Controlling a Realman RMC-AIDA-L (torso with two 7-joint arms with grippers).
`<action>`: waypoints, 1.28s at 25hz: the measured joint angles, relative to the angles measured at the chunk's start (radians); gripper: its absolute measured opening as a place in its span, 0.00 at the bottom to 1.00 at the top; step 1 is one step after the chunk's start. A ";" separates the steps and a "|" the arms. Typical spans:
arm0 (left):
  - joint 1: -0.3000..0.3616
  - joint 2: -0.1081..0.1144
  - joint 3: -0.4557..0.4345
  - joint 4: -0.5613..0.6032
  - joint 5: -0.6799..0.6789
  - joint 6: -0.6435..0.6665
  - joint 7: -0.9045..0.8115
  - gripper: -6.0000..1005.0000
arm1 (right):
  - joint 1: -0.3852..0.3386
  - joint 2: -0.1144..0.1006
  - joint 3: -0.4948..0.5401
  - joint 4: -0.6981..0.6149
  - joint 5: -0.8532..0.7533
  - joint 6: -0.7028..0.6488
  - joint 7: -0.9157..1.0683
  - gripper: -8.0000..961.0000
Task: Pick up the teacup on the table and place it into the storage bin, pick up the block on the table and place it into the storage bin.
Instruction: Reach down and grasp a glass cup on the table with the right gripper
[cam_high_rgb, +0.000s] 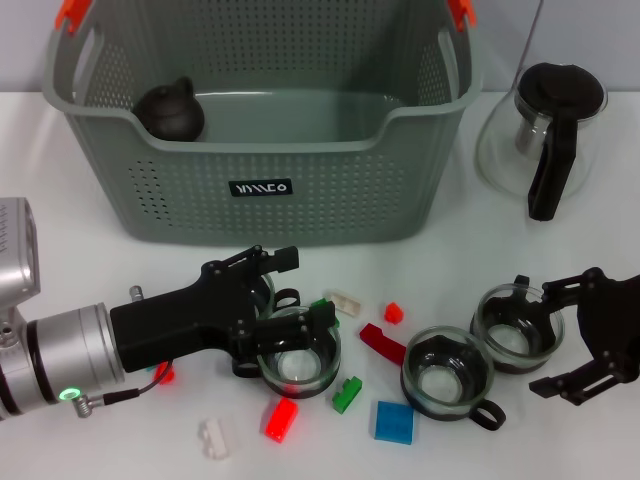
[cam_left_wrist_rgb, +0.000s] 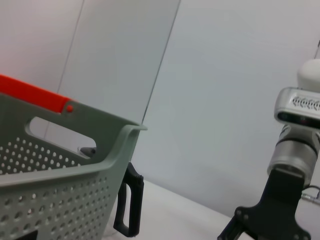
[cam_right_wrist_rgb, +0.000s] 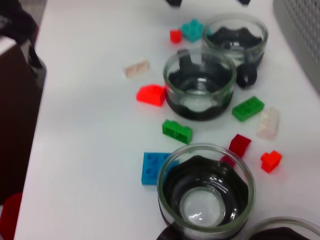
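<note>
The grey-green storage bin (cam_high_rgb: 300, 215) stands at the back centre, and a dark round pot (cam_high_rgb: 170, 110) lies inside it. Several glass teacups stand on the table. My left gripper (cam_high_rgb: 285, 292) is open low over two of them: one teacup (cam_high_rgb: 262, 290) sits below its fingers, and another teacup (cam_high_rgb: 297, 358) is just in front under the near finger. My right gripper (cam_high_rgb: 562, 338) is open beside a third teacup (cam_high_rgb: 517, 325). A fourth teacup (cam_high_rgb: 447, 375) stands to its left. A red block (cam_high_rgb: 282, 418), a blue block (cam_high_rgb: 393, 421) and a green block (cam_high_rgb: 347, 393) lie near the front.
A glass teapot (cam_high_rgb: 545, 130) with a black handle stands at the back right, beside the bin. More small red, white and green blocks lie scattered between the cups, as the right wrist view (cam_right_wrist_rgb: 247, 107) shows. The left wrist view shows the bin's rim (cam_left_wrist_rgb: 75, 165) and orange clip (cam_left_wrist_rgb: 35, 92).
</note>
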 joint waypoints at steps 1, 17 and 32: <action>0.002 0.000 0.000 -0.007 -0.014 -0.001 0.004 0.92 | 0.004 0.004 -0.012 0.000 -0.010 0.011 0.000 0.95; 0.006 0.000 0.000 -0.011 -0.021 -0.023 0.005 0.91 | 0.046 0.057 -0.147 0.013 -0.143 0.129 0.069 0.93; 0.017 0.000 0.000 -0.012 -0.020 -0.024 0.005 0.91 | 0.045 0.056 -0.195 0.005 -0.144 0.133 0.163 0.63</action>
